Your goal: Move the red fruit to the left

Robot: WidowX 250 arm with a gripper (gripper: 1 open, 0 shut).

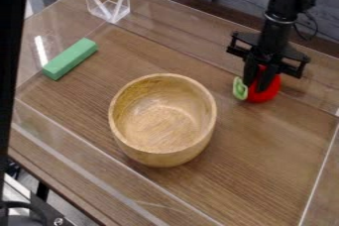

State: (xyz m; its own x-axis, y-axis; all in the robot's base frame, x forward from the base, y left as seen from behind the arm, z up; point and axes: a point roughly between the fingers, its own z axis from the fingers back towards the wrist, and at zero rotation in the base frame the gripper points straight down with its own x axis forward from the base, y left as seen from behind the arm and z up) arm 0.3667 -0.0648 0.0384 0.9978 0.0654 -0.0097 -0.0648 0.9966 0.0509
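Gripper (263, 79) points straight down, fingers clenched on the red fruit (264, 92), green leafy tip (240, 88) sticking out at its 9 o'clock side. Fruit sits low at the wooden table (265, 161) surface, at roughly 2 o'clock from the wooden bowl (162, 120), near but apart from it. Green block (69, 58) lies well apart, at 10 o'clock from the bowl. Clear plastic stand (109, 5) at 11 o'clock, far edge.

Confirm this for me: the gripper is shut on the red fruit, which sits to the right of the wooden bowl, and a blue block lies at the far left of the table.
One detail is wrong: the block is green, not blue, as the camera view shows. The gripper is shut on the red fruit, right of the wooden bowl.
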